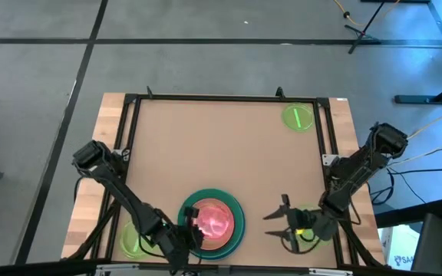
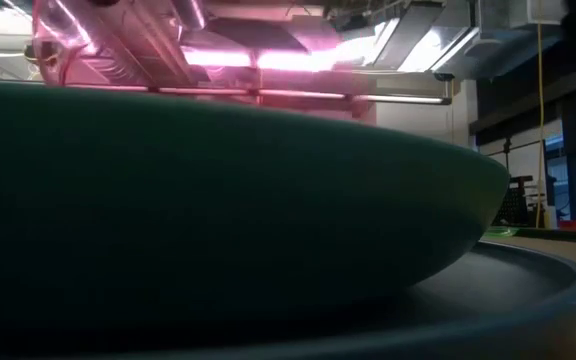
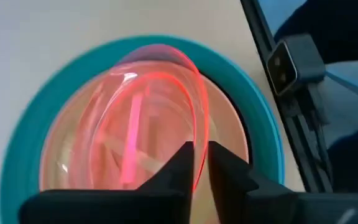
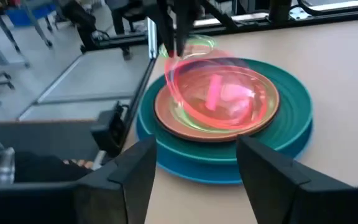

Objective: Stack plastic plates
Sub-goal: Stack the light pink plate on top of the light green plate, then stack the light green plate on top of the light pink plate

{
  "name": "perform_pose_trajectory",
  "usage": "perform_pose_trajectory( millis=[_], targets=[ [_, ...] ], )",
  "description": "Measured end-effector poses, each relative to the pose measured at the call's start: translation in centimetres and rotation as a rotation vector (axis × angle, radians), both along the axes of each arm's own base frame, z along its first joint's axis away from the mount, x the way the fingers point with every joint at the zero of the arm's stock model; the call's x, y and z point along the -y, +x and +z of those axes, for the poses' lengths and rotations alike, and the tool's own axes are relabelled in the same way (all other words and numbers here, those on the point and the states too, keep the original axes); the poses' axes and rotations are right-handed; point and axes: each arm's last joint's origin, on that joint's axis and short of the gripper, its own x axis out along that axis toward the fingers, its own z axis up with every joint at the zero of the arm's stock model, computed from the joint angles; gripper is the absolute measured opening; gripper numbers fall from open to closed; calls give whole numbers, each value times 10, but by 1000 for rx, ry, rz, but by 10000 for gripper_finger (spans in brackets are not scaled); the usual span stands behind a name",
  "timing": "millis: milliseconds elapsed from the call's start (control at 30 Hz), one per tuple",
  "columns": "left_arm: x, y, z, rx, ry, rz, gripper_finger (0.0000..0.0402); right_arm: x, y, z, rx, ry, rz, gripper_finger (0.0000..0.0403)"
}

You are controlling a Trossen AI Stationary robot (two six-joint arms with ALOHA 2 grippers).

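Note:
A stack stands at the table's near edge: a blue plate at the bottom, a dark green plate on it, then a salmon plate with a neon-green plate in it. A translucent pink plate sits tilted on top, also visible in the high view. My left gripper is shut on its rim. My right gripper hovers open just right of the stack, its fingers spread and touching nothing. One neon-green plate lies flat in the far right corner. Another neon-green plate lies under my left arm. My left gripper pinches the pink plate's rim on the side toward the table's left, one finger on the hollow face and one on the outer face. The fingers come from above, pointing down. That side is raised; the opposite rim rests on the neon-green plate inside the salmon plate.
A black frame runs around the tabletop, with a small camera block at the near edge beside the stack. Bare tabletop spans the middle and far left. Something neon-green shows at my right wrist.

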Motion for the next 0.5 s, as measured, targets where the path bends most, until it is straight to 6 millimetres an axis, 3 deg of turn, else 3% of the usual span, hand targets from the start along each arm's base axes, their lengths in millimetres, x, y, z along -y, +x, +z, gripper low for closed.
perform_pose_trajectory(
  millis=[233, 500],
  targets=[
    [-10, -13, 14, -183, -181, 18, 109, -13, -6, -8, 42, 36, -50, 214],
    [-17, -67, 29, -343, -74, 222, 109, -16, -3, -16, 45, 47, -62, 214]
  ],
)
